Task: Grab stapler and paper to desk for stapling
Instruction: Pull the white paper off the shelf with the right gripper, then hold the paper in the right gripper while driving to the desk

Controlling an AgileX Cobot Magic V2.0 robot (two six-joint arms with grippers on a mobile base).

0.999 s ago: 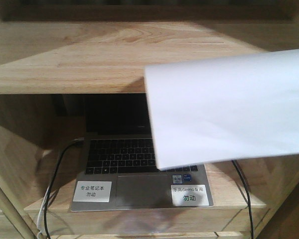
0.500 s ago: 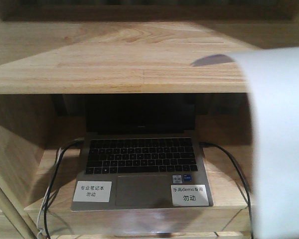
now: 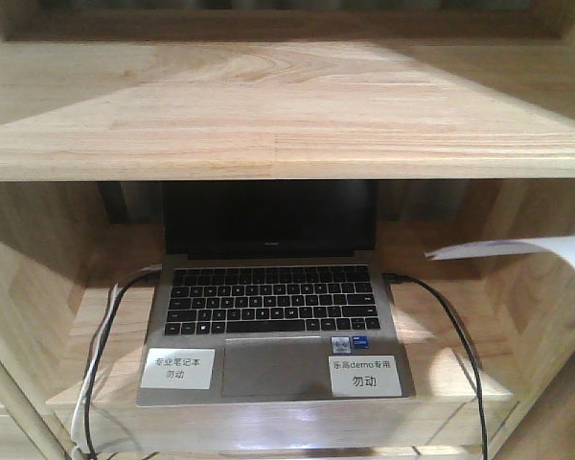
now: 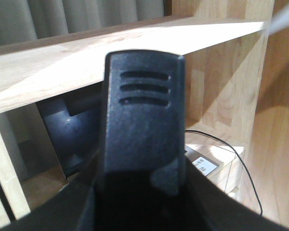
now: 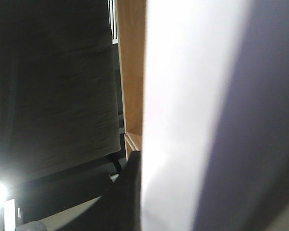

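Robot arm carries sheet away from shelving: the paper (image 3: 527,251) hangs curled in mid-air at the right edge of the front view, beside a shelf unit (image 3: 268,125) whose lower bay holds an open laptop (image 3: 268,316). In the right wrist view the sheet fills the right half of the frame, and the right fingers (image 5: 127,202) look clamped on its edge. A black ribbed piece (image 4: 142,120) blocks the left wrist view. Whether it is the stapler, or whether the left fingers are closed, cannot be told. The counter is out of view. A steady pinch and a slow, level carry, clear of the shelf's upright, should land the sheet flat.
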